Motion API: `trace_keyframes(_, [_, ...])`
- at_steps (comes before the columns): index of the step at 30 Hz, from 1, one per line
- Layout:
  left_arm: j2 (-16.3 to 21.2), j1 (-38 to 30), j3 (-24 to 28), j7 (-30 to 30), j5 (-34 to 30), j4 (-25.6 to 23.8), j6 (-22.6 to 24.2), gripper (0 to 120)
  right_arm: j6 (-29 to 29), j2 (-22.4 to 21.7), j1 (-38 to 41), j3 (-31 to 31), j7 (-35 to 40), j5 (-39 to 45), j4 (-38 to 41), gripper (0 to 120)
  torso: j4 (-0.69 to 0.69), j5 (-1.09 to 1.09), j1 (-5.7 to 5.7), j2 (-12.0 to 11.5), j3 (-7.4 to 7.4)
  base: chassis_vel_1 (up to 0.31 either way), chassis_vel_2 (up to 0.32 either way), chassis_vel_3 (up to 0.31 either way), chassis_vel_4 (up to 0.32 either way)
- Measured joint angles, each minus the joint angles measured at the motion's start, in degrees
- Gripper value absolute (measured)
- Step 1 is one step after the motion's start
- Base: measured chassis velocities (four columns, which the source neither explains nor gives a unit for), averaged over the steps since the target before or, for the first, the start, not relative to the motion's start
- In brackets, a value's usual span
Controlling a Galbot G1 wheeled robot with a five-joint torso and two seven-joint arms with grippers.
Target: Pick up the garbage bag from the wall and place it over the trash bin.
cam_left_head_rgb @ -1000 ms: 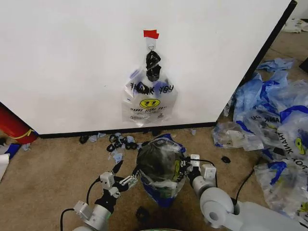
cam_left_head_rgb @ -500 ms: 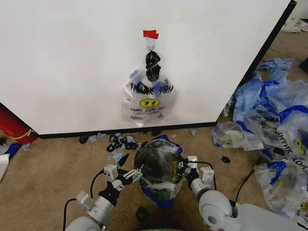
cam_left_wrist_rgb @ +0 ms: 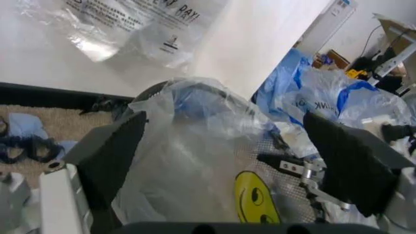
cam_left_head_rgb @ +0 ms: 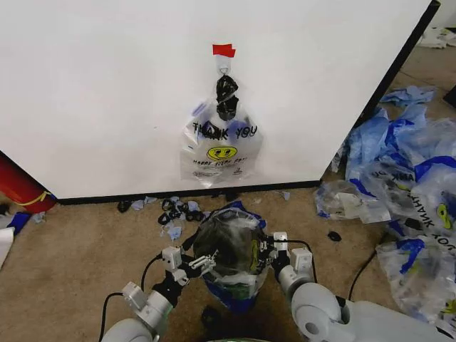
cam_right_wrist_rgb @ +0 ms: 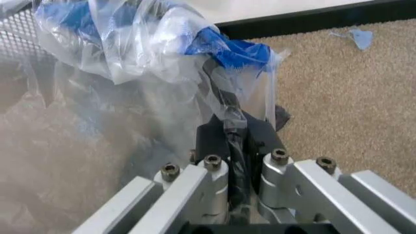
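1. Two grippers flank the bin. The right gripper (cam_right_wrist_rgb: 229, 146) has its fingers pinched together on a fold of thin clear plastic garbage bag (cam_left_head_rgb: 231, 249), at the bin's right rim. The pinched film runs up from the fingertips to a blue handle bunched over the rim.
2. The left gripper (cam_left_head_rgb: 191, 265) sits just beside the bin's left side with its fingers spread apart, the bag's film between them but not yet clamped, as the left wrist view shows.
3. That bag, with its yellow smiley face, is already draped over the small round black wire-mesh trash bin (cam_left_head_rgb: 242, 279), which stands on the beige carpet (cam_left_head_rgb: 71, 242) near the foot of the wall. Its film looks loose and bunched at the top rather than snug around the rim.
4. To do this step well, I judge the right gripper should keep its pinch and draw the film outward and down over the rim's edge, while the left gripper closes on its own side and pulls the opposite way, so the mouth spreads evenly. Pulling slowly matters: the film is thin and the light bin may tip or slide.
5. A second like bag (cam_left_head_rgb: 222, 146) hangs from a hook under a red tape piece (cam_left_head_rgb: 224, 50) on the large flat white wall panel (cam_left_head_rgb: 107, 92), well apart from the bin.
6. A bluish heap of similar bags (cam_left_head_rgb: 406, 171) lies by the wall's right corner.
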Motion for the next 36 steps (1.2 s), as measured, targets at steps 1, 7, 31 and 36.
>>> trace_keyframes(1, [0.07, -0.04, -0.03, -0.01, -0.05, 0.16, -0.03, 97, 0.01, 0.0, -0.16, 0.03, 0.08, -0.14, 0.22, 1, 0.0, 0.0, 0.0, 0.0, 0.0, 0.0, 0.0, 0.0, 0.0])
trace_keyframes(7, [0.19, 0.06, -0.29, -0.04, -0.16, 0.82, -0.19, 97, 0.3, 0.24, -0.8, 0.23, 0.29, -0.98, 0.59, 1, 0.0, 0.0, 0.0, 0.0, -0.01, 0.0, 0.0, 0.0, 0.0])
trace_keyframes(31, [-0.05, 0.28, 0.47, -0.13, -0.14, 2.21, -0.49, 96, 1.47, 0.31, -2.76, 1.21, 0.42, -3.6, 0.54, 1, 0.0, 0.0, 0.0, 0.0, -0.01, 0.0, 0.0, 0.0, 0.0])
trace_keyframes(36, [-0.01, 0.15, 0.37, -0.15, -0.14, 2.23, -0.46, 94, 1.66, 0.42, -2.73, 1.21, 0.31, -3.89, 0.23, 1, 0.0, 0.0, 0.0, 0.0, -0.01, 0.0, 0.0, 0.0, 0.0])
